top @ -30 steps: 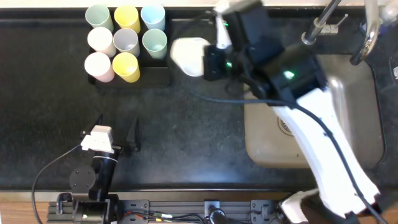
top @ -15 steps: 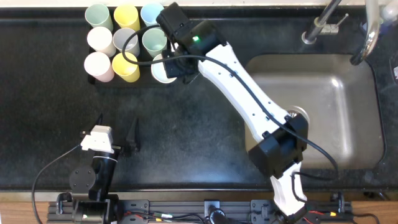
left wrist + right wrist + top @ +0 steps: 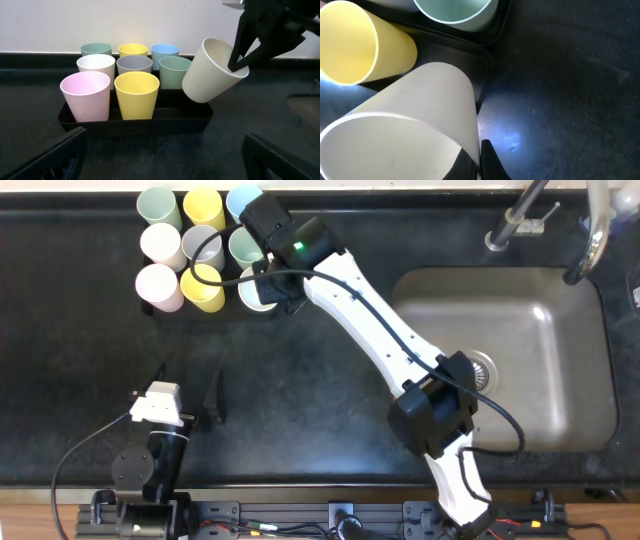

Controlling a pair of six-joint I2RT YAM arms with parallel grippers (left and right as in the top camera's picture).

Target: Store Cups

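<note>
A black tray (image 3: 262, 309) at the counter's far left holds several upright cups: green (image 3: 158, 202), yellow (image 3: 203, 204), blue (image 3: 240, 198), white (image 3: 160, 242), grey (image 3: 203, 245), green (image 3: 243, 247), pink (image 3: 158, 285) and yellow (image 3: 203, 285). My right gripper (image 3: 270, 282) is shut on the rim of a white cup (image 3: 257, 293), one finger inside. In the left wrist view this cup (image 3: 212, 70) hangs tilted over the tray's (image 3: 135, 127) front right corner. The right wrist view has the white cup (image 3: 410, 130) beside the yellow cup (image 3: 365, 50). My left gripper (image 3: 190, 386) rests open near the front edge.
A steel sink (image 3: 560, 290) with a faucet (image 3: 515, 215) takes up the right side. The right arm's white link (image 3: 370, 320) crosses the counter diagonally from the sink's front corner. Dark counter lies between the tray and my left gripper (image 3: 162, 155).
My right arm has swung left from beside the sink and come down to the tray with the white cup. The left arm has not moved.
</note>
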